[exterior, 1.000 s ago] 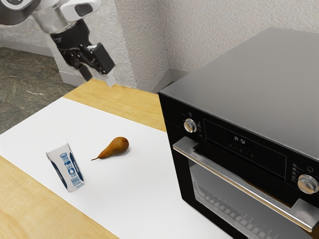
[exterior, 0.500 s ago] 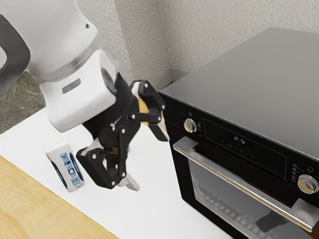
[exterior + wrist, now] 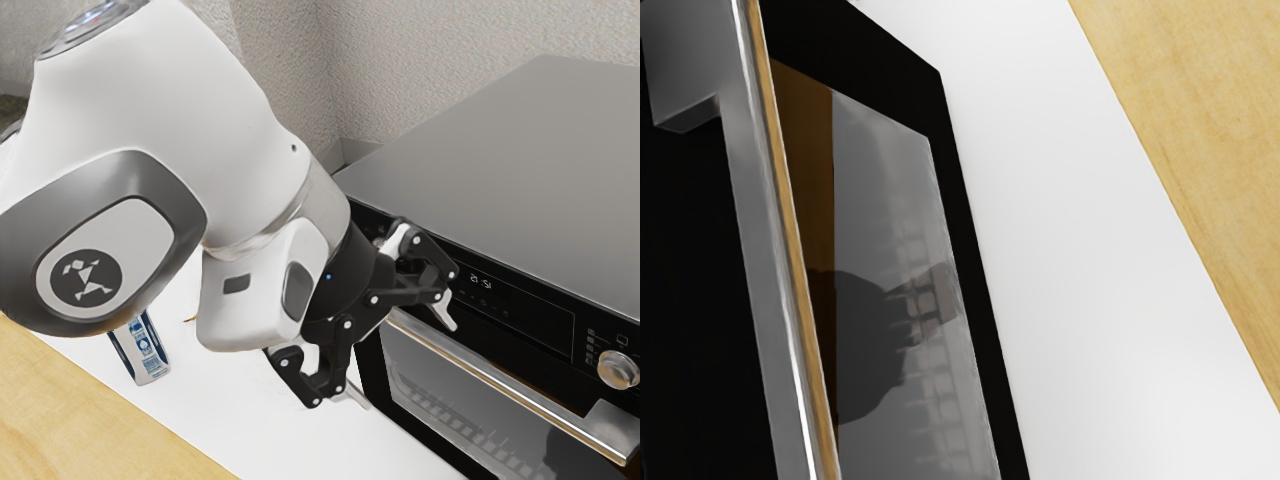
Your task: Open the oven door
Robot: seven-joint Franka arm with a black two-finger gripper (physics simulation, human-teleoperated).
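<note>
white digits (tiny from here) glow on the oven beyond the wide-spread gripper; wall behind, wooden table below.

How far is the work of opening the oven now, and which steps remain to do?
Approach looks mostly done: my gripper is open, close to the handle. In hand, it seems, is lining up with that bar; the gripper is not closed on it. Left: gripping the handle and pulling, since the oven door is shut.
</note>
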